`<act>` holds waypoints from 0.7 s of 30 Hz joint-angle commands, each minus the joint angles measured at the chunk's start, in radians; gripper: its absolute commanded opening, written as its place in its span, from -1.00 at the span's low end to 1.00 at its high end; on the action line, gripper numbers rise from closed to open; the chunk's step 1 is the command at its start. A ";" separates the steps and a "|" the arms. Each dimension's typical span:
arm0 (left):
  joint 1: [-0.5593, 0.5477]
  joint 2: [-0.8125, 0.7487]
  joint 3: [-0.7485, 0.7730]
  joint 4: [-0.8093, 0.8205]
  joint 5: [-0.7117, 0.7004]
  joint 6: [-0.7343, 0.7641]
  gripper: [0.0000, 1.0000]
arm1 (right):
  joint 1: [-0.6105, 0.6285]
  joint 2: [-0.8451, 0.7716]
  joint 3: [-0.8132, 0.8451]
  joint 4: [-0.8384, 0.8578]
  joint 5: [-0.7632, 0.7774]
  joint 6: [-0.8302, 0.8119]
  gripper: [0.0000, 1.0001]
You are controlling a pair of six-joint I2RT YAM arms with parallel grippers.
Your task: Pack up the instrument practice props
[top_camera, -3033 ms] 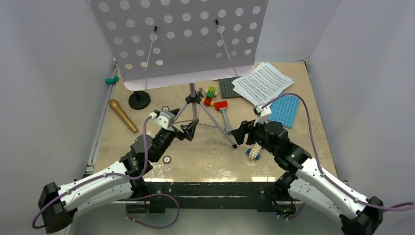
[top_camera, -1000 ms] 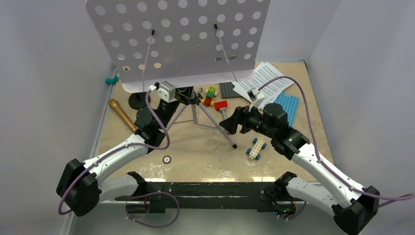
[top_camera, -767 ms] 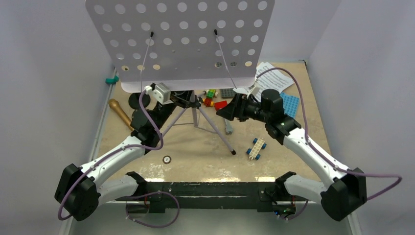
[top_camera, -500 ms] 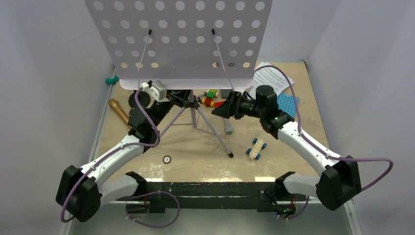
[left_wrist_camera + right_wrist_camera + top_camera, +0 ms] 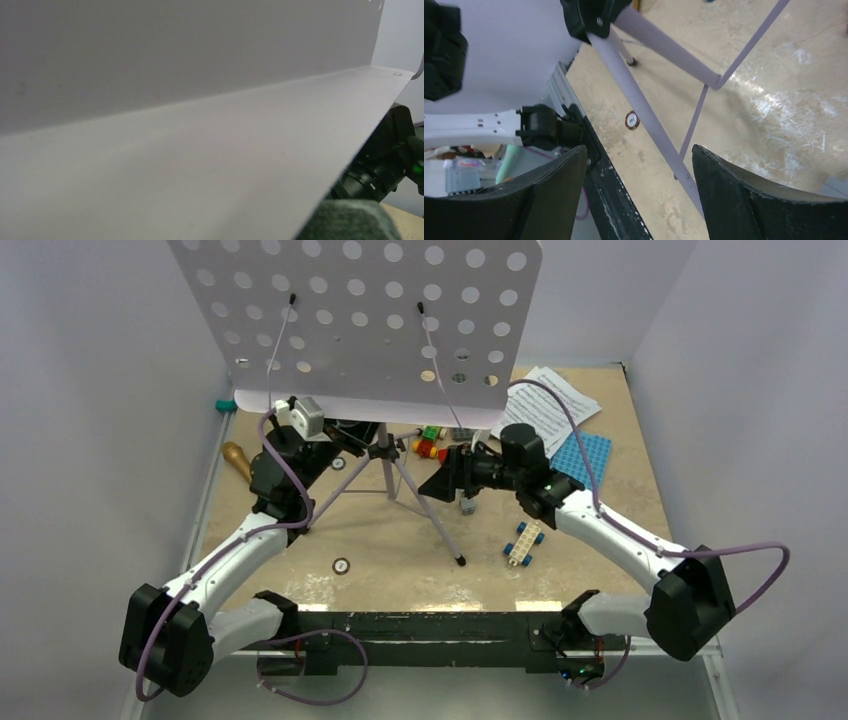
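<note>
The lilac perforated music stand (image 5: pixel 370 320) leans over the table's back, its tripod legs (image 5: pixel 425 505) spread below. In the left wrist view its desk (image 5: pixel 175 125) fills nearly everything. My left gripper (image 5: pixel 352 432) sits under the desk's lip at the tripod hub, shut on the stand, its fingers hidden. My right gripper (image 5: pixel 440 483) stands open beside the right leg. The lilac leg (image 5: pixel 644 115) runs just beyond its dark fingertips (image 5: pixel 724 190) without touching them. White sheet-music pages (image 5: pixel 555 400) lie at the back right. The gold-brown microphone (image 5: pixel 236 455) peeks out left of my left arm.
Coloured toy bricks (image 5: pixel 430 433) and a red-headed hammer (image 5: pixel 450 451) lie behind my right gripper. A blue baseplate (image 5: pixel 585 455) is at the right, a white-and-blue brick piece (image 5: pixel 522 540) nearer. A small round disc (image 5: pixel 341 564) lies by the front edge (image 5: pixel 609 185). Grey walls close three sides.
The stand has shifted left and toward me. My right arm has swung left until its open fingers are just short of the right tripod leg.
</note>
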 commanded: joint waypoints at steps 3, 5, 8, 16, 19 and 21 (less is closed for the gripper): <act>0.032 -0.043 0.043 -0.003 0.119 -0.110 -1.00 | 0.102 0.049 -0.030 0.040 0.129 -0.110 0.62; 0.036 -0.059 0.033 -0.021 0.104 -0.099 -1.00 | 0.118 0.077 -0.032 0.042 0.170 -0.128 0.62; 0.039 -0.089 0.011 -0.061 0.081 -0.071 -1.00 | 0.139 0.116 -0.031 0.055 0.197 -0.143 0.58; 0.042 -0.151 -0.068 -0.099 -0.046 -0.028 -1.00 | 0.237 0.151 -0.004 0.081 0.265 -0.107 0.09; 0.042 -0.169 -0.086 -0.106 -0.073 -0.025 -0.65 | 0.263 0.156 -0.007 0.094 0.306 -0.067 -0.14; 0.042 -0.177 -0.098 -0.113 -0.078 -0.025 -0.38 | 0.279 0.158 -0.011 0.100 0.328 -0.048 -0.32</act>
